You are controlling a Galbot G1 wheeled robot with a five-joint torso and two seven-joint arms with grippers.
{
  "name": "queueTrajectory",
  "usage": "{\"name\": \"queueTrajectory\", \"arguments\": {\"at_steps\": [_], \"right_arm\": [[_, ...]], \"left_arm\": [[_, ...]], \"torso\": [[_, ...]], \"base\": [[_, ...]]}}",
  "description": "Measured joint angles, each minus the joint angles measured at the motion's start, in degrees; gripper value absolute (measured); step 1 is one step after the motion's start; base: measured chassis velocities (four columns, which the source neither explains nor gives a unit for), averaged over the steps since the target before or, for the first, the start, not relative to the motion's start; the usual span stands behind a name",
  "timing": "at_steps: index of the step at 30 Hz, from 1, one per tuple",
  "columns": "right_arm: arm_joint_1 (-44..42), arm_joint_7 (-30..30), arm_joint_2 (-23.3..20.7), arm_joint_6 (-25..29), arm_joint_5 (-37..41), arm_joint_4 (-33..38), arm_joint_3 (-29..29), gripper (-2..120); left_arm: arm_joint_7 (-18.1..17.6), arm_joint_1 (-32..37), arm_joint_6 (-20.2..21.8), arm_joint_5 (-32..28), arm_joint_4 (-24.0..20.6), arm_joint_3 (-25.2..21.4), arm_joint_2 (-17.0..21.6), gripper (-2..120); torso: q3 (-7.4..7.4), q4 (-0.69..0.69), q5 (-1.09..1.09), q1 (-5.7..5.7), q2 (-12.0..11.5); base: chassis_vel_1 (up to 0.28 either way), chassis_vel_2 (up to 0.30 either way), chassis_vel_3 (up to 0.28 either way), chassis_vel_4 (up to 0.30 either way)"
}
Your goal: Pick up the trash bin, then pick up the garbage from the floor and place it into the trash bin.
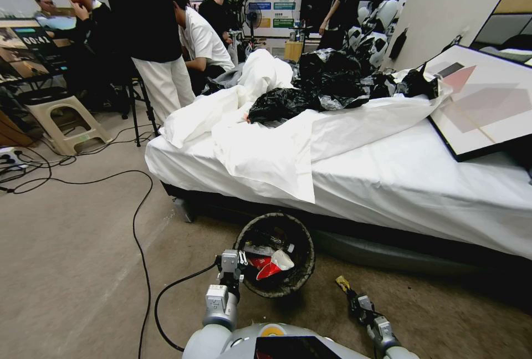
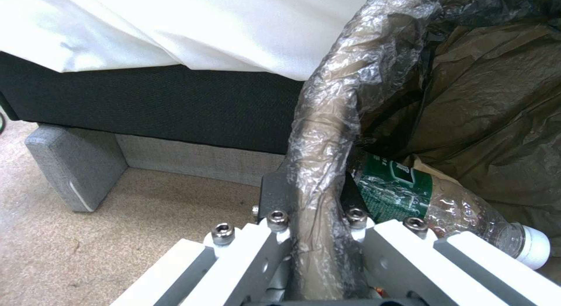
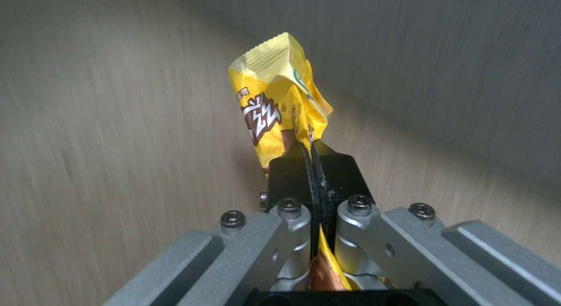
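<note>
**Operator:** Nearest my head camera is the left pincer (image 1: 237, 263), clamped on the near-left rim of the trash bin (image 1: 275, 287). In the left wrist view the black fingertips (image 2: 275, 194) straddle the liner-wrapped rim (image 2: 327, 135), one outside and one inside, pressed tight onto it.

**Spotter:** And where does the bin sit?

**Operator:** Just beside the bed (image 1: 388, 181), in front of its dark base. I cannot tell whether it is lifted or resting on the floor (image 1: 83, 248). Inside I see red-and-white wrappers (image 1: 269, 265) and a crushed bottle (image 2: 462, 209) lying against the liner.

**Spotter:** The right side?

**Operator:** The right pincer (image 1: 351, 294) is low to the right of the bin, near it but apart. Its fingers are together on a yellow snack wrapper (image 3: 278, 108) — pinched at its lower end, most of it sticking out past the tips.

**Spotter:** So the drop is the step in hand. How do I do it well?

**Operator:** My judgement: raise the wrapper above rim height first, then carry it left over the opening, not across the rim, so the loose end doesn't snag the liner. Centre it over the mouth before parting the fingers; a light wrapper can drift or cling to a pad. Keep the left grip steady — a thin rim hold may let the bin swing if bumped.
</note>
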Motion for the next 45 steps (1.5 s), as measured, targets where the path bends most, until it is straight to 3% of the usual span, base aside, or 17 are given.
{"name": "queueTrajectory", "arguments": {"at_steps": [3,5,6,11,23,31,45], "right_arm": [[-1.23,-1.20,0.12,2.97,0.60,3.31,0.48,0],[-3.30,-5.29,0.67,8.77,3.17,9.79,1.08,0],[-3.30,-5.29,0.67,8.77,3.17,9.79,1.08,0],[-6.46,-13.31,1.88,14.69,9.77,23.49,2.11,0],[-9.16,-27.90,0.86,14.50,21.97,42.66,0.86,0],[-10.45,-30.78,-0.46,11.51,23.10,47.73,-2.50,0],[-9.72,-31.53,-0.35,10.61,20.30,43.74,-5.97,0]], "left_arm": [[0.00,-0.01,0.00,-0.01,0.12,0.02,0.01,0],[0.01,-0.01,0.00,-0.01,0.24,0.02,0.04,0],[0.01,-0.01,0.00,-0.01,0.24,0.02,0.04,0],[0.01,0.06,0.00,-0.03,0.33,0.01,0.07,0],[0.01,0.06,0.01,-0.01,0.63,0.07,0.19,0],[0.01,-0.14,-0.01,0.02,1.13,0.22,0.19,0],[0.01,-0.38,-0.06,0.09,1.09,0.94,-0.05,0]], "torso": [[0.00,0.00,-0.01,0.00,0.00],[0.00,-0.01,-0.01,0.00,0.00],[0.00,-0.01,-0.01,0.00,0.00],[0.00,0.00,-0.01,0.00,0.00],[0.00,0.00,-0.01,0.00,0.00],[0.00,0.00,-0.01,0.00,0.00],[0.00,-0.01,0.00,0.00,0.00]], "base": [[0.000,0.000,0.000,0.000],[0.000,0.000,0.000,0.000],[0.000,0.000,0.000,0.000],[0.000,0.000,0.000,0.000],[0.000,0.000,0.000,0.000],[0.000,0.000,0.000,0.000],[0.000,0.000,0.000,0.000]]}}
